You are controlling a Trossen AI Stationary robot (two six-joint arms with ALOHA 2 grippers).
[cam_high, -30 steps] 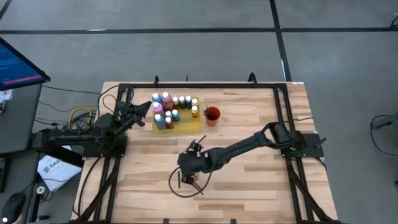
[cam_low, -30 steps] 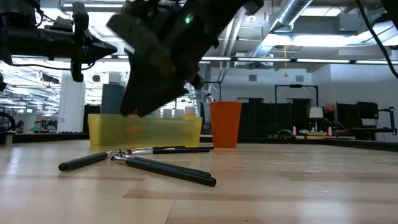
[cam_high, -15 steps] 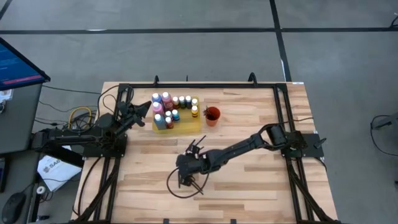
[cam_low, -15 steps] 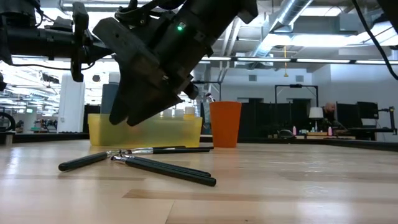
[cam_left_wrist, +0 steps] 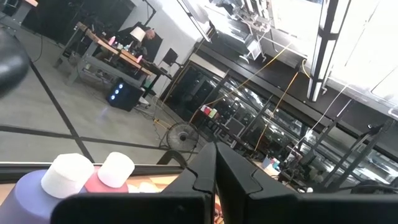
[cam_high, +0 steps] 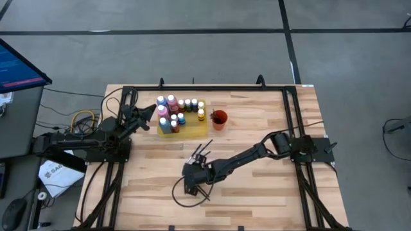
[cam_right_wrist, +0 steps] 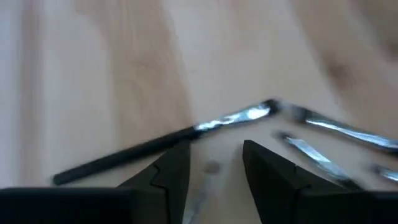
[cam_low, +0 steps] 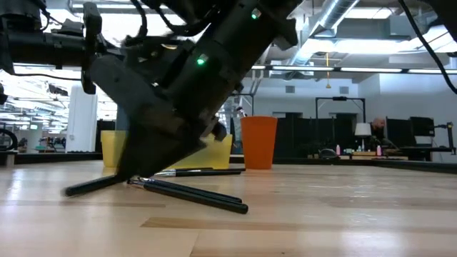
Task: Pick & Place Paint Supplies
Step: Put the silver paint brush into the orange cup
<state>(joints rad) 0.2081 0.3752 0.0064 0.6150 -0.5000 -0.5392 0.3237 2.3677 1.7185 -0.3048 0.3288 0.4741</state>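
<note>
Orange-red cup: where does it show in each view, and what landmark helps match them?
High view: orange-red cup near the table's far edge, right of the yellow mat.
Low view: right of centre, beside the mat.
Left wrist view: not in it.
Right wrist view: not in it.
Shared landmark: the yellow mat.

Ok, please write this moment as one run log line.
right gripper: open, low over brushes | left gripper: shut, beside paint bottles | nothing held

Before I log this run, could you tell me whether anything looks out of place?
Yes: the brushes lie loose and crossed on the bare table, apart from the tray of bottles.
</note>
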